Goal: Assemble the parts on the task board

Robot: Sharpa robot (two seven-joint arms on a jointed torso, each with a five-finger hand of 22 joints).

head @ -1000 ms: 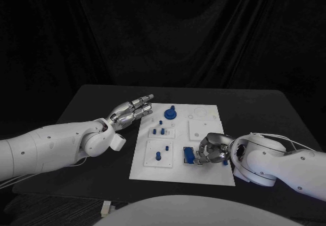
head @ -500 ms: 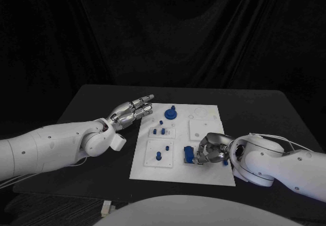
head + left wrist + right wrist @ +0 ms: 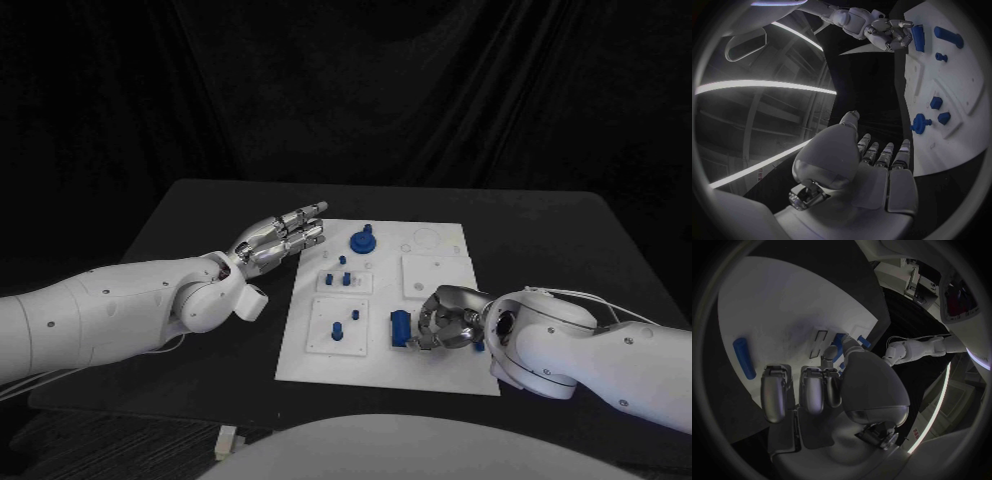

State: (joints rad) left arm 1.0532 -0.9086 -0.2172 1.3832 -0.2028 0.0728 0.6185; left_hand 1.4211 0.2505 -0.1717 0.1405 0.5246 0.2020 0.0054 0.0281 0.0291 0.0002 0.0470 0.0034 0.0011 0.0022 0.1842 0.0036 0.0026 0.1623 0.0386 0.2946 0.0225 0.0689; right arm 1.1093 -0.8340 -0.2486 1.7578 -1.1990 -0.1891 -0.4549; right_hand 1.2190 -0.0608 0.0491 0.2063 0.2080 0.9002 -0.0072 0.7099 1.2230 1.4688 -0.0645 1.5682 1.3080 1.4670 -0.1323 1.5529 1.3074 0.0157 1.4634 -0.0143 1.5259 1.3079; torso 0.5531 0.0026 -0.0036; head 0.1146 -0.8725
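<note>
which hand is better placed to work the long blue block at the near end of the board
Right. The right hand hovers over the task board right beside the long blue block, fingers toward it. The left hand hovers open off the board's far left edge.

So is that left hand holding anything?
No, it holds nothing. The left hand hovers beside the board, fingers stretched out flat.

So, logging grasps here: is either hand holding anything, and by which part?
Left hand holds nothing. Right hand: cannot tell; its thumb covers a small blue part on the task board.
</note>
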